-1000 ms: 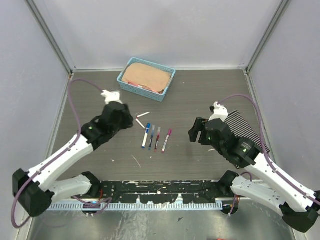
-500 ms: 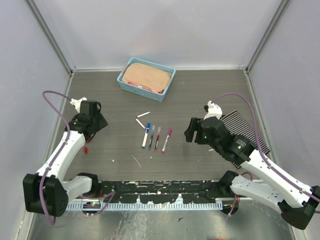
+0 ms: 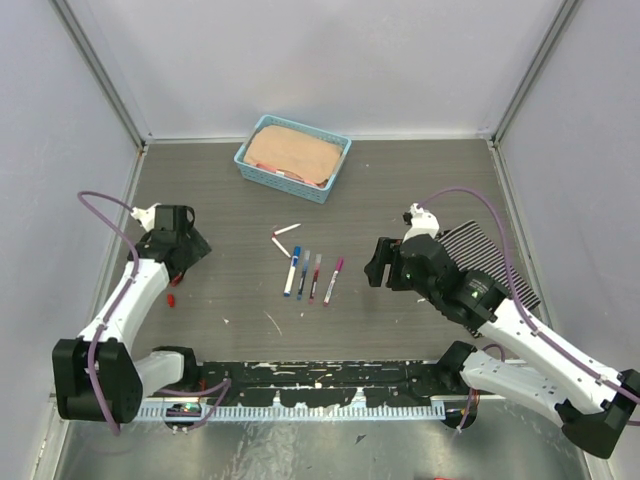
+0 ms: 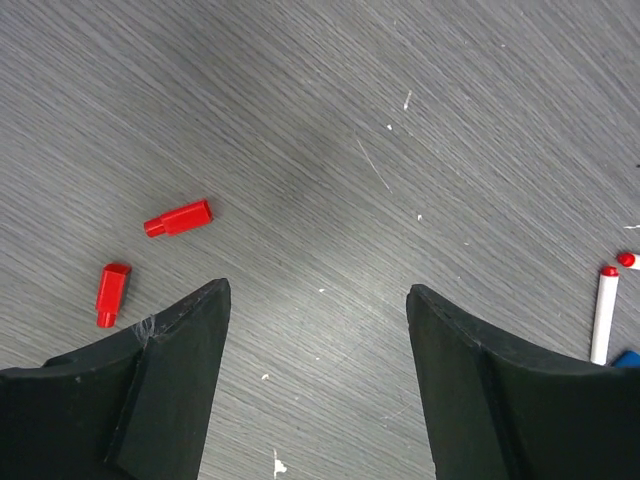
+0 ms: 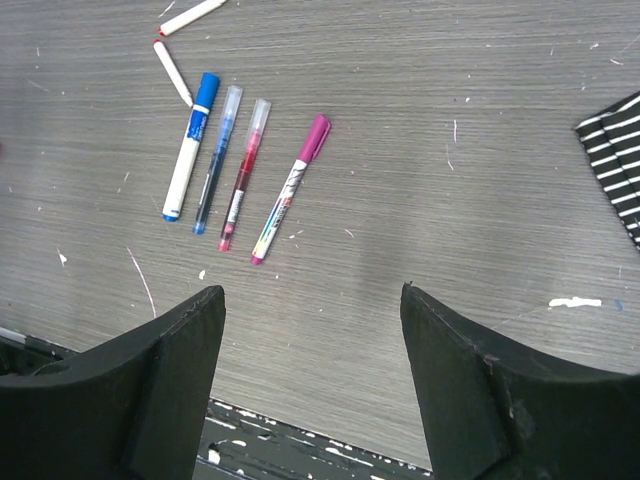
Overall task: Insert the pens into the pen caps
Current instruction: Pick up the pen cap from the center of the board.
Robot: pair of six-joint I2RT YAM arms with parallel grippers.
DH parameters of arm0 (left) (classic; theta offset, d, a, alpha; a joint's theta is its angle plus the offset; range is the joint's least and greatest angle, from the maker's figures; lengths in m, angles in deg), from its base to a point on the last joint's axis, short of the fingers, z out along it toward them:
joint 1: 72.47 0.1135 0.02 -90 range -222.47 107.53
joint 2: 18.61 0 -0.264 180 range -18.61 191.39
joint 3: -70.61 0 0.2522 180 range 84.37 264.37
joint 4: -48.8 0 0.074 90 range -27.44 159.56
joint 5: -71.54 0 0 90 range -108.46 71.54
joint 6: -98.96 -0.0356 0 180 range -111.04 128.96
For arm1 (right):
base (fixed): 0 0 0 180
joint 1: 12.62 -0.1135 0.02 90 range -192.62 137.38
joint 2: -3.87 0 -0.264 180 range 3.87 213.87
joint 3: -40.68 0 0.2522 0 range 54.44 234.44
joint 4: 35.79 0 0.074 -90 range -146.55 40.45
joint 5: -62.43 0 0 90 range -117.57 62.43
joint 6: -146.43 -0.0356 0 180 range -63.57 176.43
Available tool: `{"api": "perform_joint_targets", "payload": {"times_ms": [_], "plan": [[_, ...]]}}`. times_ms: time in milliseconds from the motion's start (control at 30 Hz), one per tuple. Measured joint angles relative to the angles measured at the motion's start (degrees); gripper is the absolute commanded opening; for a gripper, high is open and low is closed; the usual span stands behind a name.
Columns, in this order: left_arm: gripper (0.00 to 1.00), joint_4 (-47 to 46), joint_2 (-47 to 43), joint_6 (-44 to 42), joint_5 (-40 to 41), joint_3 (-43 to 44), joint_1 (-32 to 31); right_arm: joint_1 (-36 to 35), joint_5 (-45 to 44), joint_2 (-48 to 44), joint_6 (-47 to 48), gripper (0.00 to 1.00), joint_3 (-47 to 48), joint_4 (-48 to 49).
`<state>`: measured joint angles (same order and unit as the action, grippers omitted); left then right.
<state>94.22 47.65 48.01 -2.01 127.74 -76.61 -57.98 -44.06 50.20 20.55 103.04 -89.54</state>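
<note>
Since a second ago the left arm has swung further to the left. The left gripper gapes wide and empty near two red caps. The right gripper is also spread and empty. Four capped pens lie mid-frame on the grey, white-flecked table, with a blue basket at upper centre and pale walls around.

There are four capped pens and two uncapped pens. Two loose red caps and one blue basket are also there.
</note>
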Motion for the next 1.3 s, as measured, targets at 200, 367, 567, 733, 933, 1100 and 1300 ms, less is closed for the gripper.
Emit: {"api": "perform_joint_targets", "payload": {"times_ms": [200, 367, 567, 733, 933, 1100, 1300], "plan": [[0.78, 0.8, -1.9, -0.7, 2.4, 0.0, 0.2, 0.0, -0.5, 1.4, 2.3, 0.76, -1.4, 2.8], [0.77, 3.2, -3.2, -0.9, 5.5, 0.0, 0.2, 2.1, 1.0, 6.6, 5.0, 0.76, -3.6, 8.7], [0.78, 3.4, -5.5, -1.1, 9.0, 0.0, 0.2, 7.7, 9.6, 12.0, 6.2, 0.76, -10.2, 17.0], [0.77, 3.4, -0.2, -1.5, 9.9, 0.0, 1.8, 8.2, 12.1, 13.2, 7.6, 0.76, -10.7, 20.7], [0.73, 2.9, 4.9, -2.3, 9.2, 0.0, 5.4, 9.1, 13.7, 13.3, 8.6, 0.76, -11.5, 23.9], [0.72, 0.9, 10.5, -3.1, 7.6, 0.0, 6.6, 9.2, 15.1, 14.3, 9.1, 0.76, -12.3, 25.2], [0.68, -0.1, 16.9, -4.0, 6.2, 1.2, 6.6, 9.5, 15.8, 14.5, 9.6, 0.76, -13.0, 25.6]]}}
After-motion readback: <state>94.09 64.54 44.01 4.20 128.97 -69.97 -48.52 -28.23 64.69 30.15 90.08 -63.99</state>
